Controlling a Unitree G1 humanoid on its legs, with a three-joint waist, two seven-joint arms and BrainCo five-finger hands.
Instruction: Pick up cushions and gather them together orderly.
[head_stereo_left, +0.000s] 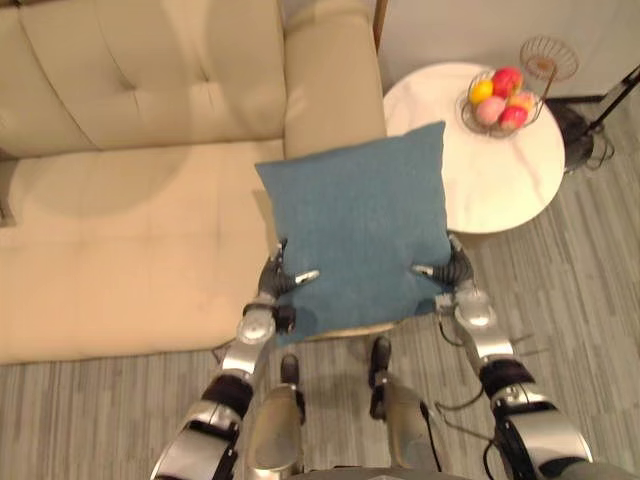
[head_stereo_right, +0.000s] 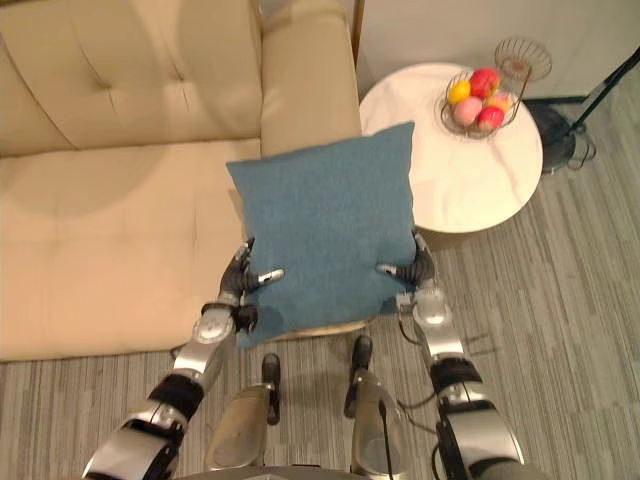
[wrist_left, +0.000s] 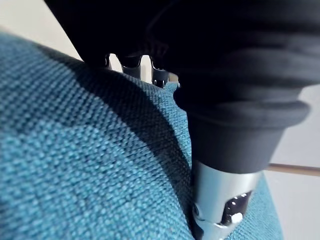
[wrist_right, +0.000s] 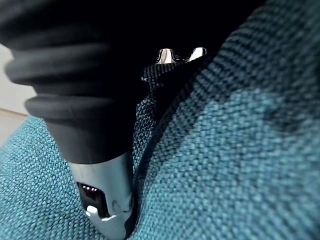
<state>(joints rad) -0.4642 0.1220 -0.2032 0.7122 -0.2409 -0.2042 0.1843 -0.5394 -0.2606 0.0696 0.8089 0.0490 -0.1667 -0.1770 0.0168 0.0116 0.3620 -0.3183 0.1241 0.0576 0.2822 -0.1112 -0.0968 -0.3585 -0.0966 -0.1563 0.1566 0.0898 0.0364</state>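
Cushion, blue and woven, resting in front of the robot between both hands, over the front right corner of a cream sofa, just beside its right armrest. The left hand is open at the cushion's near left edge and the right hand at its near right edge. On each, the thumb presses the top face and the fingers are still spread, about to pinch the cloth between them.

The step in hand looks like taking hold of the cushion to pick it up. To do it well, both pinches should be even so the cushion remains level and square. The cloth is soft and the filling will give, so a shallow grip could slip; a deeper hold near the corners would likely be safer. Standing it upright against the sofa's back edge would look orderly.

The sofa has a tufted back and a wide, bare seat. Off its right end stands a round white side table. At the table's far edge sits a wire fruit basket with red, yellow and pink fruit. A swing to the right risks knocking it. The floor is grey striped planking.
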